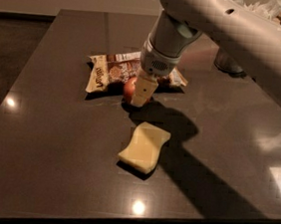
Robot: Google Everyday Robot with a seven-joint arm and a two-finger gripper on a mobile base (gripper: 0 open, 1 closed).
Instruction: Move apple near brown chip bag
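Observation:
The small red-orange apple is at the front edge of the brown chip bag, which lies flat on the dark table. My gripper comes down from the white arm at the upper right and is opening around the apple. One cream finger shows on the apple's right side; the other is hidden behind it. The apple is low, at or just above the tabletop, and touches or nearly touches the bag's edge.
A pale yellow sponge lies in front of the apple, towards the near edge. A greyish object stands at the back right behind the arm. Pale clutter sits at the far right corner.

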